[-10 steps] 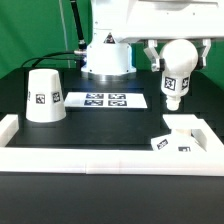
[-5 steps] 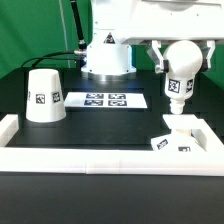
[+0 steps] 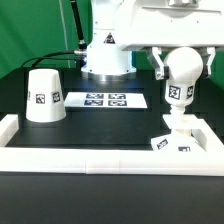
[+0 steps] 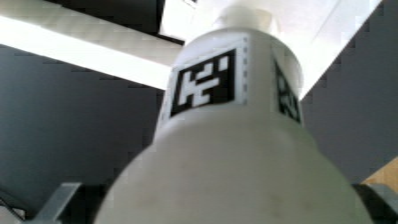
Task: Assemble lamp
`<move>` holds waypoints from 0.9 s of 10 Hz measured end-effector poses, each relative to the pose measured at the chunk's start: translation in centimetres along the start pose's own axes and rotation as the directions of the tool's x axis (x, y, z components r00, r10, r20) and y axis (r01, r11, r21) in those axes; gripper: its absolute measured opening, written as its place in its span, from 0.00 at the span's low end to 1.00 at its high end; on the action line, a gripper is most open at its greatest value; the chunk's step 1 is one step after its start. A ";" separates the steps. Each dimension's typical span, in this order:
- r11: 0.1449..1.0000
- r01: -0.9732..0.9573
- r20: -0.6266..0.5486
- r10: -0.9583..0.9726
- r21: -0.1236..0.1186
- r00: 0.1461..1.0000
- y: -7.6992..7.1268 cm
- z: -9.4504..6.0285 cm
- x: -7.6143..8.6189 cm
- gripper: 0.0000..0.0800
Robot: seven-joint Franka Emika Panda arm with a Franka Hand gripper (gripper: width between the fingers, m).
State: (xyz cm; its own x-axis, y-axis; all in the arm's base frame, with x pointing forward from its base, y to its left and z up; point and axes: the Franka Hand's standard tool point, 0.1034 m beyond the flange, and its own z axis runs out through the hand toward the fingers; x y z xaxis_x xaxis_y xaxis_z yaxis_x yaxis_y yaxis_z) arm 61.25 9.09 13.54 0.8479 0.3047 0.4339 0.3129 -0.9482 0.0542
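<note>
The white bulb (image 3: 181,78) hangs stem-down in my gripper (image 3: 181,62), whose fingers close on its round head at the exterior view's right. Its stem tip sits just above or touching the small blocky base (image 3: 175,137) by the front right corner. In the wrist view the bulb (image 4: 222,130) fills the picture, with a tag on its neck. The truncated-cone shade (image 3: 44,96) stands on the table at the exterior view's left.
The marker board (image 3: 105,100) lies flat at mid table. A white raised border (image 3: 90,158) runs along the front and sides. The big white robot pedestal (image 3: 106,58) stands behind the marker board.
The gripper has carried the bulb slightly to the exterior view's right and down, so the stem now stands over the base.
</note>
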 end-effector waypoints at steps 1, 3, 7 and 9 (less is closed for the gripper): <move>1.000 0.001 -0.006 -0.001 -0.001 1.000 -0.1 0.0 0.1 0.72; 1.000 0.002 -0.009 -0.002 -0.002 1.000 -0.1 0.1 0.2 0.72; 1.000 0.011 0.000 -0.011 0.007 1.000 -1.0 0.8 -0.3 0.72; 1.000 0.013 0.008 -0.013 0.007 1.000 -1.0 1.3 -0.8 0.72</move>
State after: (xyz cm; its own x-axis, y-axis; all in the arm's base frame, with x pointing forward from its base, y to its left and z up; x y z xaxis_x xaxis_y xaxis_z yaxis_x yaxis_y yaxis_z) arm 60.80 9.94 11.91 0.8470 0.3178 0.4262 0.3272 -0.9435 0.0534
